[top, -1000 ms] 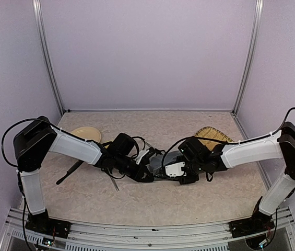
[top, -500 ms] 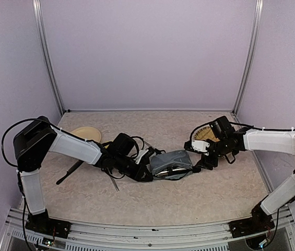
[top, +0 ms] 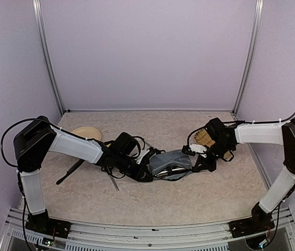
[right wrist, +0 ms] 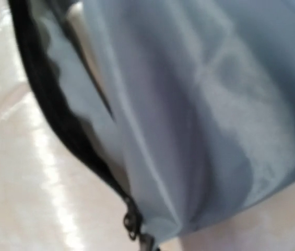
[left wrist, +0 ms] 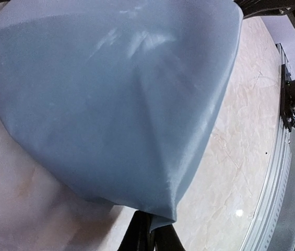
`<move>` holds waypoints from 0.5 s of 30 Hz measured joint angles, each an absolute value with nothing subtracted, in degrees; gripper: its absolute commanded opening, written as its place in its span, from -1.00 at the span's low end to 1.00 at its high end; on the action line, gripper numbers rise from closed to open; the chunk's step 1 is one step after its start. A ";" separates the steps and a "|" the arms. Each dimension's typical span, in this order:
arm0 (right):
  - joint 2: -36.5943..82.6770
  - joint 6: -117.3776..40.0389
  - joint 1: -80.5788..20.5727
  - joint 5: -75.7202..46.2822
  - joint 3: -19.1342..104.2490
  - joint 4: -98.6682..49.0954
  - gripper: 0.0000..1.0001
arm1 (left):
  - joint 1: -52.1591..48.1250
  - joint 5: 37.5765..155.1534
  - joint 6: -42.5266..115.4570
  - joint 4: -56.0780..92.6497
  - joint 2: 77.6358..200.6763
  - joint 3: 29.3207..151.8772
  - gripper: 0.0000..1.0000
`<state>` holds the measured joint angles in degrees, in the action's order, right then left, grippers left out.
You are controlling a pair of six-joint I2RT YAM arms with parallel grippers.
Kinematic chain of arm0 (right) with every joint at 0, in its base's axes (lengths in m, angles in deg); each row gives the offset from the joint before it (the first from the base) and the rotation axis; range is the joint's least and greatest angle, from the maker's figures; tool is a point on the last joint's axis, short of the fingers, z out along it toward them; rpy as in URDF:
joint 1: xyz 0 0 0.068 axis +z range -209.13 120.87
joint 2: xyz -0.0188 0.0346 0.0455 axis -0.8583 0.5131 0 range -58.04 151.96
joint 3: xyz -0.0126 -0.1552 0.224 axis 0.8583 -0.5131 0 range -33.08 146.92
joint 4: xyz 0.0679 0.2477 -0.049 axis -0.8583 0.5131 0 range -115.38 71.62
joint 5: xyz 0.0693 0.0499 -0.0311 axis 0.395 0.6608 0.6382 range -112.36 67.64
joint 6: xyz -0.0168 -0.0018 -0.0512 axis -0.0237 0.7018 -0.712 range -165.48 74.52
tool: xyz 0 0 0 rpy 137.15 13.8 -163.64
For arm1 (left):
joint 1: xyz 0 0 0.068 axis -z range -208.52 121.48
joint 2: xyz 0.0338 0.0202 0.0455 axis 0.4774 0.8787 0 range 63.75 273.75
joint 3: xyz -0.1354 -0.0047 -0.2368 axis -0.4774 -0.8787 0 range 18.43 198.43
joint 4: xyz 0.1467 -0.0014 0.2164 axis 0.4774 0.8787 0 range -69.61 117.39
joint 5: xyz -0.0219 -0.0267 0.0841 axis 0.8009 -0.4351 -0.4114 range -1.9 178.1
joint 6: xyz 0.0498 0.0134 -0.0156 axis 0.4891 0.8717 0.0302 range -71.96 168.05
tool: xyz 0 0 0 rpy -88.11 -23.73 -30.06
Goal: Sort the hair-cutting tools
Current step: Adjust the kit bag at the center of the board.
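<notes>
Fabric of pouch [top: 171,159] grey, woven, creased, corner pinched in left claw [left wrist: 150,234].

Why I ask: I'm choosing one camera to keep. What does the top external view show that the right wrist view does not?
Only the top external view shows both arms, the left gripper and right gripper pinching opposite ends of the grey pouch, the beige plate, and a long black comb lying to the left. Only the right wrist view shows the pouch's black zipper and its pull up close. Both show the pouch open, with something silver inside.
</notes>
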<state>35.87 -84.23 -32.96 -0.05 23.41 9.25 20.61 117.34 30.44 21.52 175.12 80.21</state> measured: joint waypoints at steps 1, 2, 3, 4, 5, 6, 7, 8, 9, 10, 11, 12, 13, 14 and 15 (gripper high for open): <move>35.89 -84.20 -33.02 0.78 24.29 11.06 -1.00 | 20.87 117.18 30.46 22.87 175.10 80.95 -1.00; 35.85 -84.23 -33.07 1.80 25.31 13.05 -1.00 | 21.22 116.92 30.53 24.51 174.88 81.80 -1.00; 35.39 -84.31 -33.07 3.55 27.04 16.24 -1.00 | 21.70 116.51 30.68 26.35 174.40 82.63 -1.00; 34.89 -84.33 -33.07 4.03 27.61 17.27 -1.00 | 22.55 115.87 31.01 29.01 173.15 83.71 -1.00; 34.10 -84.36 -33.09 4.91 28.51 18.98 -1.00 | 23.36 115.35 31.40 30.74 171.73 84.34 -1.00; 32.79 -84.36 -33.11 5.63 29.64 20.99 -1.00 | 24.50 114.58 31.82 33.19 169.64 85.24 -1.00; 30.97 -84.36 -33.15 6.28 30.80 22.65 -1.00 | 25.39 114.17 32.12 35.11 167.43 86.02 -1.00; 29.27 -84.36 -33.24 6.76 31.76 23.81 -1.00 | 26.07 113.86 32.36 36.47 165.59 86.70 -1.00; 27.19 -84.40 -33.39 7.22 32.83 24.90 -1.00 | 26.66 113.29 32.91 38.04 162.60 87.53 -1.00; 25.18 -84.49 -33.68 7.62 33.71 25.62 -1.00 | 27.05 113.03 33.08 38.56 161.42 87.73 -1.00; 23.43 -84.71 -34.03 8.10 34.23 26.15 -1.00 | 26.95 112.77 33.19 39.04 159.84 87.81 -1.00; 22.43 -84.95 -34.36 8.58 34.47 26.69 -1.00 | 26.22 112.57 33.21 39.33 158.20 87.44 -1.00; 21.66 -85.34 -34.73 9.21 34.60 27.70 -1.00 | 25.55 112.53 33.08 39.42 157.46 86.96 -1.00; 21.57 -85.78 -34.99 9.96 34.65 28.86 -1.00 | 24.76 112.55 32.82 39.57 157.09 86.24 -1.00; 22.25 -86.48 -35.21 11.05 34.73 30.89 -1.00 | 24.13 112.49 32.47 40.07 157.18 85.63 -1.00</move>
